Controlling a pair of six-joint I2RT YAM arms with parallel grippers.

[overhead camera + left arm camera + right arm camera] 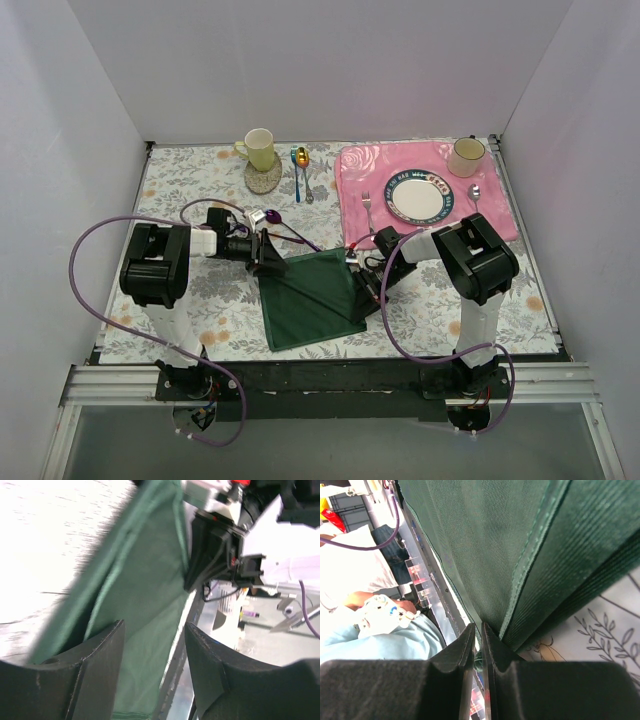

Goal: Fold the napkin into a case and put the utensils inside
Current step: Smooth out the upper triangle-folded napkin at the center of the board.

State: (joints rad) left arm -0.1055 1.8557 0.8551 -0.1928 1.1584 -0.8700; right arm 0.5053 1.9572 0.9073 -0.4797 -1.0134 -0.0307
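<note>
Left arm point(160, 265) and right arm point(470, 262) meet 2 opposite corners of the napkin point(310, 300).

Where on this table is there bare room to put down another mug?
Bare floral tablecloth lies left of the yellow mug, and at the near right corner beside the right arm. Crowded: the pink rose-patterned placemat with its plate, and the middle, where the left gripper and right gripper flank the dark green cloth napkin.

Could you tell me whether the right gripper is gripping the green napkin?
Yes, the right gripper is shut on the napkin, with the cloth's edge pinched between its fingers.
</note>
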